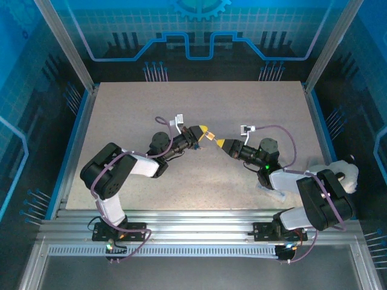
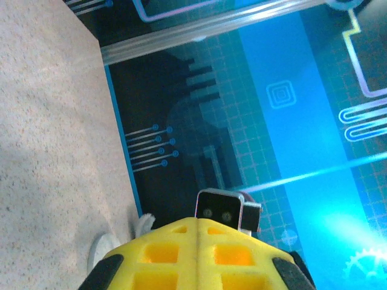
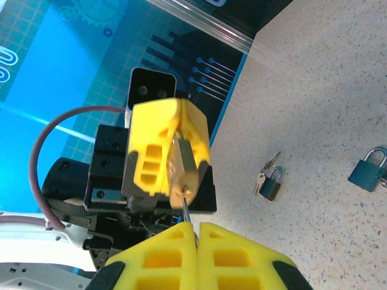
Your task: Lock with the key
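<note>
Padlock (image 3: 185,170) gripped by left claw (image 1: 204,130) meets key (image 3: 186,213) gripped by right claw (image 1: 221,143), tip-to-tip.

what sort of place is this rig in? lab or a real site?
Probably a purpose-built robot test cell, not a real site: aluminium frame posts, walls printed with blue circuit graphics, and a speckled tabletop with small padlocks lying on it.

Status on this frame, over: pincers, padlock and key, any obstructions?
Left pincer shut on brass padlock. Right pincer shut on key, its tip at the padlock's base. Two spare padlocks lie on the table, apart from the work.
</note>
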`<move>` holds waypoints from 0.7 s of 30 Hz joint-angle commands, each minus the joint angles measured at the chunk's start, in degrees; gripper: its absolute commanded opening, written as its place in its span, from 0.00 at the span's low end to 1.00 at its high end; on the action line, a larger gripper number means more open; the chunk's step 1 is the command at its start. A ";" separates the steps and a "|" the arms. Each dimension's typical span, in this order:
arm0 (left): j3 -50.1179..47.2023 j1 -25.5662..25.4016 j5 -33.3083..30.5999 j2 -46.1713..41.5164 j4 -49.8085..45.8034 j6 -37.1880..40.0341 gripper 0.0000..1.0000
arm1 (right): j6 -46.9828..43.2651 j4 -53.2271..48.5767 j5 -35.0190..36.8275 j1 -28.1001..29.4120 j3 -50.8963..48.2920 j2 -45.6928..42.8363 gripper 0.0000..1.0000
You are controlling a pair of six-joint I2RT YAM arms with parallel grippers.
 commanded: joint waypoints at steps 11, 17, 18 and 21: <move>-0.81 0.84 -1.42 -2.39 3.25 0.85 0.00 | 0.02 1.69 -1.21 -0.64 0.85 0.39 0.00; -1.76 2.15 -0.80 -1.66 3.26 0.08 0.00 | -0.99 -0.74 -0.11 -1.56 0.36 -1.51 0.00; -1.93 2.39 -0.58 -1.39 3.22 -0.09 0.00 | -1.73 -1.87 0.27 -1.74 0.30 -2.34 0.00; -2.24 2.88 -0.06 -0.83 3.17 -0.55 0.00 | -5.42 -8.92 2.48 -1.89 0.71 -6.11 0.00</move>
